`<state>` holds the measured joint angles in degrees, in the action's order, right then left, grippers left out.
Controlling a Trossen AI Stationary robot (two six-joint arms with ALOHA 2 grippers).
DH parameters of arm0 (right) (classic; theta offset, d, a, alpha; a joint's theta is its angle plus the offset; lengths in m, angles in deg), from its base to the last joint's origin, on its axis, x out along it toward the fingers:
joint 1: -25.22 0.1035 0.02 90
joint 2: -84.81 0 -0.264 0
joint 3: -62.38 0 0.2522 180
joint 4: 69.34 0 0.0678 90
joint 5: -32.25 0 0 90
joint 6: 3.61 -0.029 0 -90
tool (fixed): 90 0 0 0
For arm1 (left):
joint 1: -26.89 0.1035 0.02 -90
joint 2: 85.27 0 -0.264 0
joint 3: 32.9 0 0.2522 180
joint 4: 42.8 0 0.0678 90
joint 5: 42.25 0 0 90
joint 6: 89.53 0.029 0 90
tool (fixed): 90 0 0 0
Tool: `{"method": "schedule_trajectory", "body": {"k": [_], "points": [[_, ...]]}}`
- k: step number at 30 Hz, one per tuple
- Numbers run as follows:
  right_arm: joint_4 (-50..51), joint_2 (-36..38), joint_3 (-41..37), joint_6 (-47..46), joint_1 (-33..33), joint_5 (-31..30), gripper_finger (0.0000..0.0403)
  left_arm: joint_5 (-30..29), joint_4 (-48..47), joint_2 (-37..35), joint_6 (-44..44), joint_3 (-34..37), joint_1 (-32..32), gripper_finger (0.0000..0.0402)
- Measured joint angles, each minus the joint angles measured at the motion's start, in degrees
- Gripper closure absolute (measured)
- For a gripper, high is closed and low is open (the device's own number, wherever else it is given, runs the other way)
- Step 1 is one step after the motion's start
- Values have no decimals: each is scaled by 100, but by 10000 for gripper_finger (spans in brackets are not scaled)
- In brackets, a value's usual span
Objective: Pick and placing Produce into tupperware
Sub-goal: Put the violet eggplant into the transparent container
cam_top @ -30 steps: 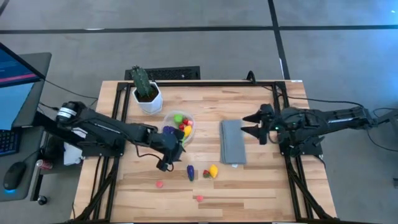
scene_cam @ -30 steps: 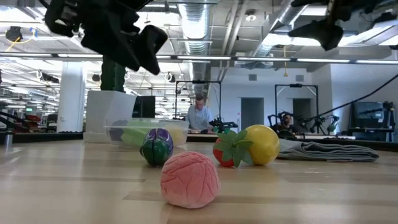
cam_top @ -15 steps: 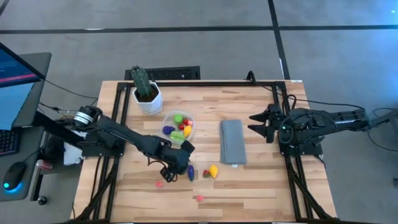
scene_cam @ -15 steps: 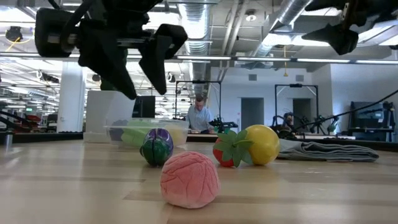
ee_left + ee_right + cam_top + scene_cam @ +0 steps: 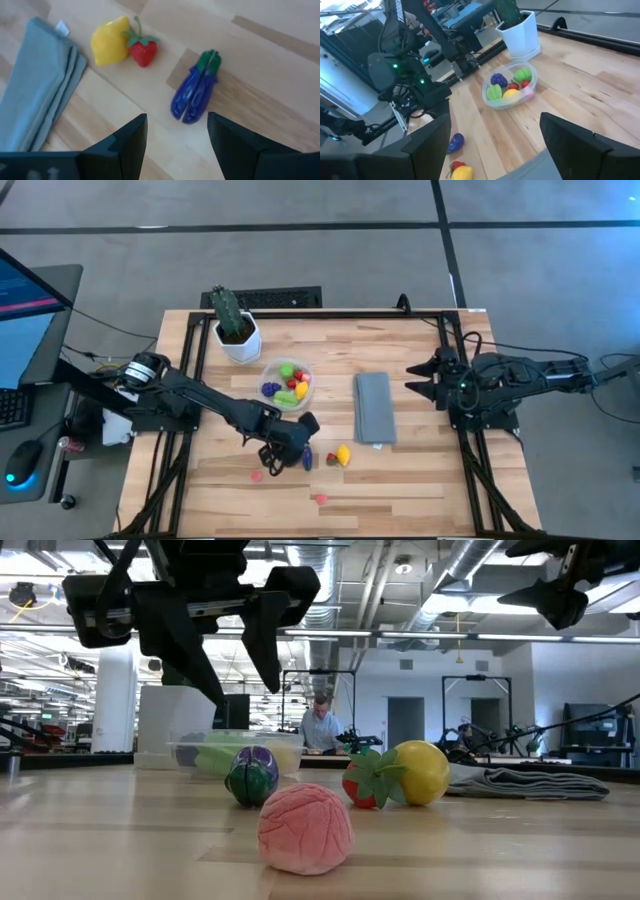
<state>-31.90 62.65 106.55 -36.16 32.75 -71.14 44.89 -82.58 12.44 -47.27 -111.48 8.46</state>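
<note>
The left gripper (image 5: pixel 288 448) is seen in the high view hovering over the table (image 5: pixel 420 480) just beside the purple eggplant (image 5: pixel 306 457), which lies at about 3 o'clock from it. Its fingers are spread apart with nothing between them. In the left wrist view the eggplant (image 5: pixel 194 89) is framed just ahead of the gap between the two fingers (image 5: pixel 131 140), slightly toward one side. Its long axis is seen there running away from the camera at a slant, the green cap at the far end, so a grasp across the narrow body looks likely to need only a small shift forward and a descent.

The lemon (image 5: pixel 344 452) and the strawberry (image 5: pixel 331 459) are found touching one another just beyond the eggplant at 3 o'clock, near the grey cloth (image 5: pixel 375 408). Two pink pieces (image 5: pixel 257 475) are left on the wood toward 6 o'clock. The clear bowl (image 5: pixel 287 383), already holding several pieces, sits at about 12 o'clock from the left gripper, beside the potted cactus (image 5: pixel 235 326).

The right gripper (image 5: pixel 421 381) is parked well apart at the table's 3 o'clock edge, its fingers open; the left arm is clearly the nearer one
</note>
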Motion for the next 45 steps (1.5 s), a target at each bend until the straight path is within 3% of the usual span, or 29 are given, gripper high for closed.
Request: {"method": "schedule_trajectory", "body": {"k": [4,16,29,45], "points": [[31,84,2,1,0,4,75,198,44,100,237,-18,1,202],[169,174,8,-45,307,75,75,-91,196,653,668,-285,-119,202],[162,179,3,-157,584,19,75,1,-447,1418,806,-884,-173,202],[156,154,7,-204,785,-61,74,266,-631,1497,314,-988,-186,202]]}}
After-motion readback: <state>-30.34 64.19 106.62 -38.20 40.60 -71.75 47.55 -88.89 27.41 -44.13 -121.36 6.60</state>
